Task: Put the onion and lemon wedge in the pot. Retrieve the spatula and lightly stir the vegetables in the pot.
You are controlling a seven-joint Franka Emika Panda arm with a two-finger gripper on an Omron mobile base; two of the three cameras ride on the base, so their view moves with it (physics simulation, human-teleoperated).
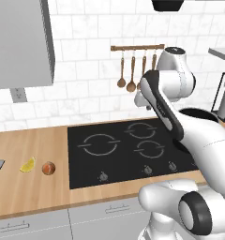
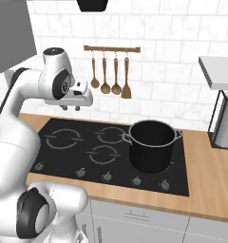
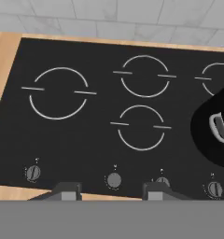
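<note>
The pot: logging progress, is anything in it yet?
Nothing visible inside the pot; onion and lemon wedge lie on the counter.

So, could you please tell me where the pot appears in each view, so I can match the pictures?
Left base view: the pot is at the right, mostly hidden behind the arm, with just its rim peeking out.
Right base view: right of centre, standing on the hob's right side.
Hand view: cut off at the right edge, one handle visible.
Shared landmark: the hob's burner rings.
</note>
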